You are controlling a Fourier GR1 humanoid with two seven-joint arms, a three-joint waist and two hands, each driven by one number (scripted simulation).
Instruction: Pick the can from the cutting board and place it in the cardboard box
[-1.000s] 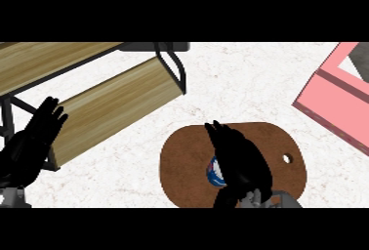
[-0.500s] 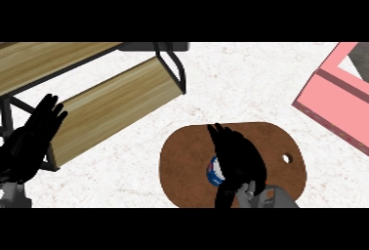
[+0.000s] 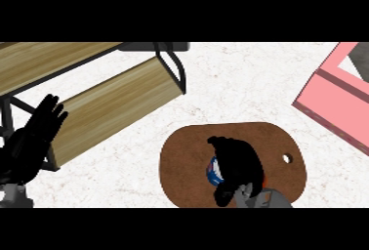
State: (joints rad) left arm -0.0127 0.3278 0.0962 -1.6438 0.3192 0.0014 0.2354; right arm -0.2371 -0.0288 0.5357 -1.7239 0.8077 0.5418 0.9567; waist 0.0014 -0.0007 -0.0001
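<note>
Head view: right hand (image 3: pixel 238 163) curled over the can (image 3: pixel 213 169) on the round brown cutting board (image 3: pixel 277 141), fingers wrapped round it. Left hand (image 3: pixel 32 139) resting at left edge, fingers straight, apart. Pink box (image 3: pixel 335 105) at right, contents hidden.

Can (image 3: pixel 213 170) on cutting board (image 3: pixel 277 146); box (image 3: pixel 335 100) far right.

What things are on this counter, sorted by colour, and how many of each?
Brown: 1, the cutting board
Pink: 1, the box
Blue and white: 1, the can under the right robot hand
Wood-coloured: 1, a slatted rack
Total: 4
</note>
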